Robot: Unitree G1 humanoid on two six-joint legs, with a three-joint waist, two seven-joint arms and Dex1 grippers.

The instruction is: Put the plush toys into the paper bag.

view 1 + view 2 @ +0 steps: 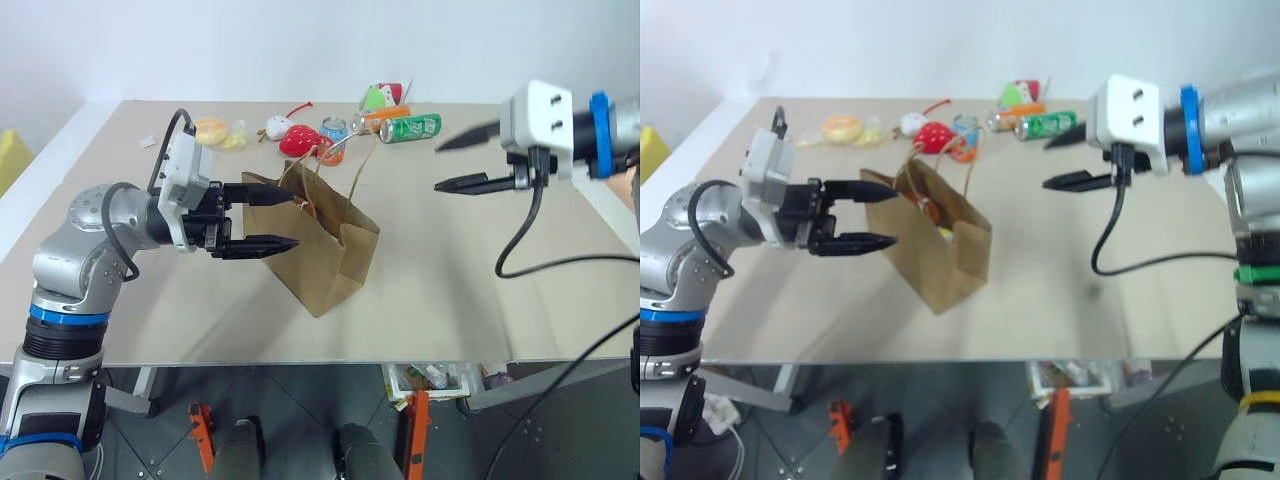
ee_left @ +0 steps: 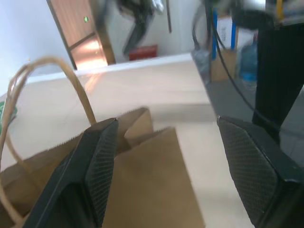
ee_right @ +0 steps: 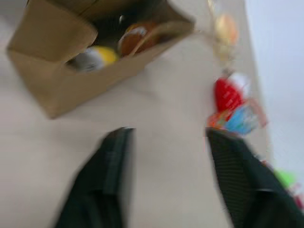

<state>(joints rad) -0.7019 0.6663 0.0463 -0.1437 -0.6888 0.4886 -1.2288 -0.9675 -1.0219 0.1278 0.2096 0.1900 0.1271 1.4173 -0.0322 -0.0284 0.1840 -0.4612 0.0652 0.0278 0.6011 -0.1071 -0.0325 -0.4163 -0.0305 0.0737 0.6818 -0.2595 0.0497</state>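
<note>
The brown paper bag [image 1: 330,250] stands tilted at the table's middle, its mouth open upward and its cord handles [image 1: 355,165] raised. Inside it lie the two plush toys: a brown one [image 3: 135,40] and a white fluffy one with a yellow patch [image 3: 95,58]. My left gripper [image 1: 295,221] points level at the bag's left end, open, its fingers above the bag's upper corner [image 2: 142,121]. Both fingers stand clear of the paper. My right gripper [image 1: 437,166] hangs open and empty above the table, to the right of the bag.
Along the table's far edge lie a red strawberry plush [image 1: 297,140], a small white toy with a red cord [image 1: 275,127], a yellow-orange item [image 1: 210,130], a blue can [image 1: 334,130], a green can [image 1: 410,127] and a red-green packet [image 1: 383,96]. The table's front edge [image 1: 300,358] runs near me.
</note>
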